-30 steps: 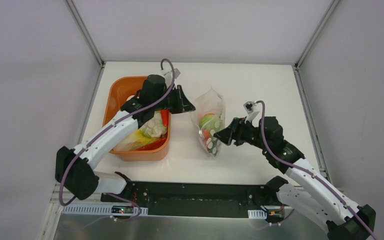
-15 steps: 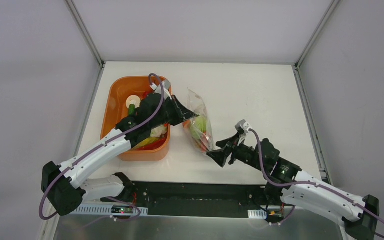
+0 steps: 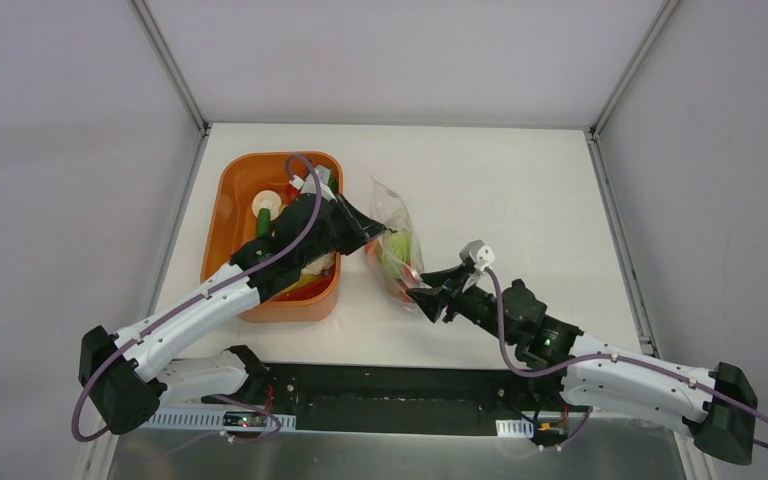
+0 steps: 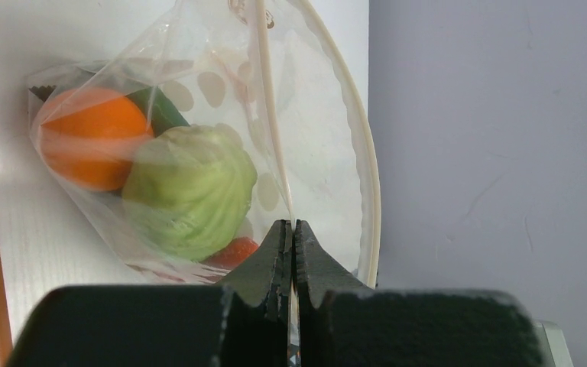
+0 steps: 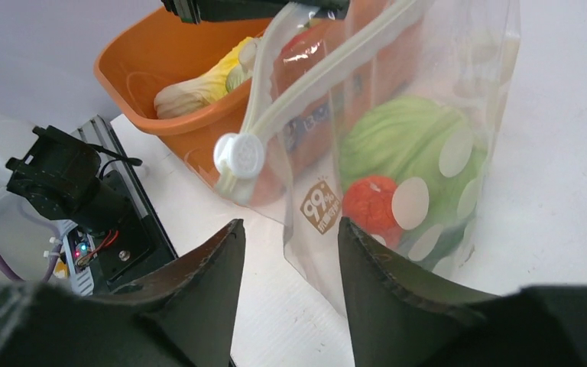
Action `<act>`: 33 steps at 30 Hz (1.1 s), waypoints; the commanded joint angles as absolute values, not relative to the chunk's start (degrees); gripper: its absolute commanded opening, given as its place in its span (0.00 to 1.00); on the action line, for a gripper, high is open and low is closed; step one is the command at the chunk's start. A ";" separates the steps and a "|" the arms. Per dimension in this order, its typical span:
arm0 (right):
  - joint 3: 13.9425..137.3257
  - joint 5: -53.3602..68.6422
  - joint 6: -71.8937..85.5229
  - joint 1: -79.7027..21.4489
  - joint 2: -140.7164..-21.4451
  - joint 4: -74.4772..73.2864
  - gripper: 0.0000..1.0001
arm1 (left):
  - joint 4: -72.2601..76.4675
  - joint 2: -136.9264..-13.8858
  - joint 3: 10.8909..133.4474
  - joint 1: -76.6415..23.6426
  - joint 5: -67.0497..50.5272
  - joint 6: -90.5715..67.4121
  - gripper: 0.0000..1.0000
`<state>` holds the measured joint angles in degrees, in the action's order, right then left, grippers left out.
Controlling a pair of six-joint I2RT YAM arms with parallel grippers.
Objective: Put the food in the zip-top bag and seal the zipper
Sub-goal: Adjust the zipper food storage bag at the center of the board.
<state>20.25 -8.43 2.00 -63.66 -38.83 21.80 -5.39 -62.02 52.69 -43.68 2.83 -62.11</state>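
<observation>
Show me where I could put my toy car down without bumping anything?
Best spot: the table's far right part, between the zip-top bag and the right wall. A bare strip also runs along the back wall. Left and middle are crowded: orange tub, left gripper pinching the bag, open right gripper beside it.

The zip-top bag (image 4: pixel 317 115) is clear, printed with white round dots. Inside show an orange ball (image 4: pixel 92 141), a pale green leafy piece (image 4: pixel 191 191) and a red piece (image 5: pixel 371 202). The tub (image 3: pixel 243 185) is orange.
</observation>
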 commanded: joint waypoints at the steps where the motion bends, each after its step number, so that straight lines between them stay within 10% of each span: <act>1: 19.51 -11.38 -2.17 -64.67 -39.55 31.54 0.48 | -3.94 -60.75 53.54 -44.85 5.51 -64.66 0.00; 14: 18.02 -11.25 -4.78 -64.69 -41.75 36.55 0.07 | -4.78 -61.59 55.05 -45.44 6.31 -64.78 0.00; 33: 18.85 -11.97 -1.00 -64.51 -33.57 29.28 0.00 | -3.09 -61.62 55.22 -45.43 4.02 -62.64 0.07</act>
